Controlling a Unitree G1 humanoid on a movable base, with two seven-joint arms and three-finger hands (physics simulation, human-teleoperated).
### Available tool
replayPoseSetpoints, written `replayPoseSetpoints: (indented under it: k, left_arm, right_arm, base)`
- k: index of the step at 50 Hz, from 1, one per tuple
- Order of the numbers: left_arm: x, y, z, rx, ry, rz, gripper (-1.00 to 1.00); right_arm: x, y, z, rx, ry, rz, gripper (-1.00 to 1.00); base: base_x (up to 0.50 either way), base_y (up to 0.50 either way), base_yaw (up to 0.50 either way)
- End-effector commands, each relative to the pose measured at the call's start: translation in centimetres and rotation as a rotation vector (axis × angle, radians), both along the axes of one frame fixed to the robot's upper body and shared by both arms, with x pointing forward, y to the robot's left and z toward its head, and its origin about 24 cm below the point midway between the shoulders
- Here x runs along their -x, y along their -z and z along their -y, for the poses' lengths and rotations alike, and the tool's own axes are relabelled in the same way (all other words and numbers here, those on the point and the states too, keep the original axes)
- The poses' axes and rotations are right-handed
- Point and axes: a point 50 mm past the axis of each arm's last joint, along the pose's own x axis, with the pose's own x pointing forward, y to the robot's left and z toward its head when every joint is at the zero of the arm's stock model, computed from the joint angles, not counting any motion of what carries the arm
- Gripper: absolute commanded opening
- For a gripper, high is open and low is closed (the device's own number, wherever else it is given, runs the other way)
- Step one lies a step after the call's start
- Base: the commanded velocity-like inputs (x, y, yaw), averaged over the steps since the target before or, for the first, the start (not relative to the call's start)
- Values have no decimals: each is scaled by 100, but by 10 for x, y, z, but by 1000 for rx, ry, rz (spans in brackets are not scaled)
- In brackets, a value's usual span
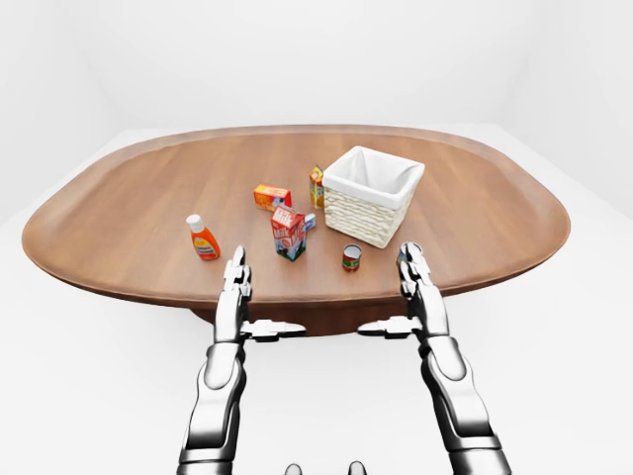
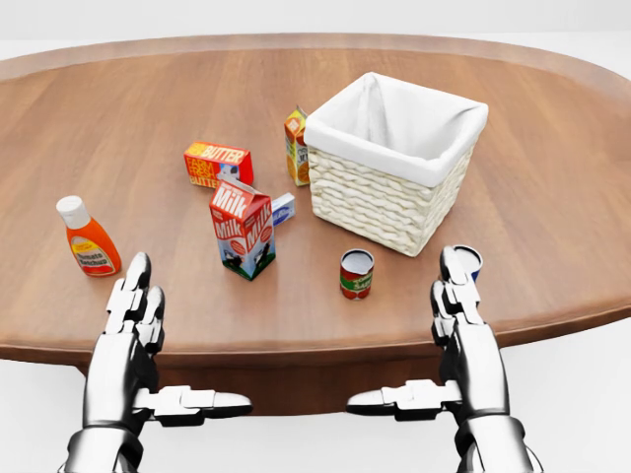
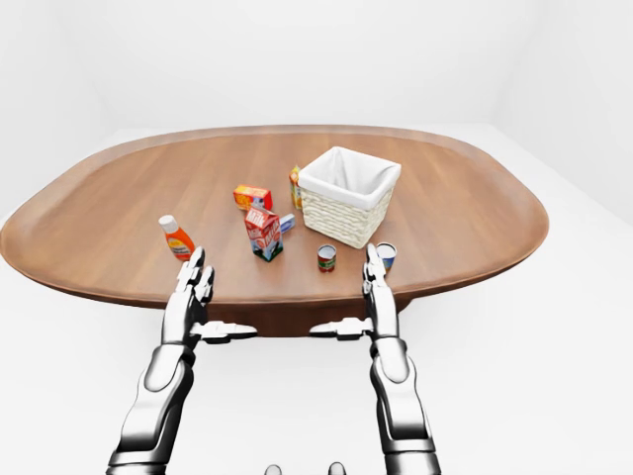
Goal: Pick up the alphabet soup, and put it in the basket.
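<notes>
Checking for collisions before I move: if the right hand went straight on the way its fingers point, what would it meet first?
Most likely the blue-labelled can just beyond the right hand fingertips, then the basket; depth is uncertain.

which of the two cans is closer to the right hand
The can with the blue label, partly hidden just behind the right hand. The red-and-green can stands further left, apart from it.

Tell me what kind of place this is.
Probably a bare simulated test room, not a real kitchen: blank white walls and floor surround one oval wooden table holding scattered groceries, such as a milk carton and a soup can, beside a lined wicker basket.
</notes>
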Motion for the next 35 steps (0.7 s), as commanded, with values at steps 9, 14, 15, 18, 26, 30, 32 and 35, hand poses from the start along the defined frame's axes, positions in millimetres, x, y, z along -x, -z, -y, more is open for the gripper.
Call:
replayPoseSetpoints:
  k: [9,14,15,18,26,30,32,35]
  left_arm:
    - [2,-3,-9,7,-9,0,100]
    - [3,-8,-11,8,-16,13,100]
    - [4,-10,-12,7,-21,22,100]
    - [7,-21,-16,16,-36,54,100]
    - [17,-44,-18,67,-43,147,100]
    - [20,-52,-20,53,-59,181,100]
    - [23,-58,-21,58,-60,206,100]
    - [25,-63,-23,63,-73,228,100]
  right_arm:
    - [0,0,7,1,-15,-2,100]
    - [2,-5,7,4,-14,16,100]
    - [3,-7,7,7,-12,27,100]
    - [5,-15,7,8,-9,48,100]
    - [14,-37,5,53,-3,139,100]
    - [15,-41,6,64,8,171,100]
    - [16,-43,6,74,10,180,100]
    - [16,-44,6,77,10,186,100]
  base:
    - [0,0,0]
    - [0,0,0]
    - [0,0,0]
    - [0,0,0]
    - [0,0,0]
    - [0,0,0]
    - [0,0,0]
    - [0,0,0]
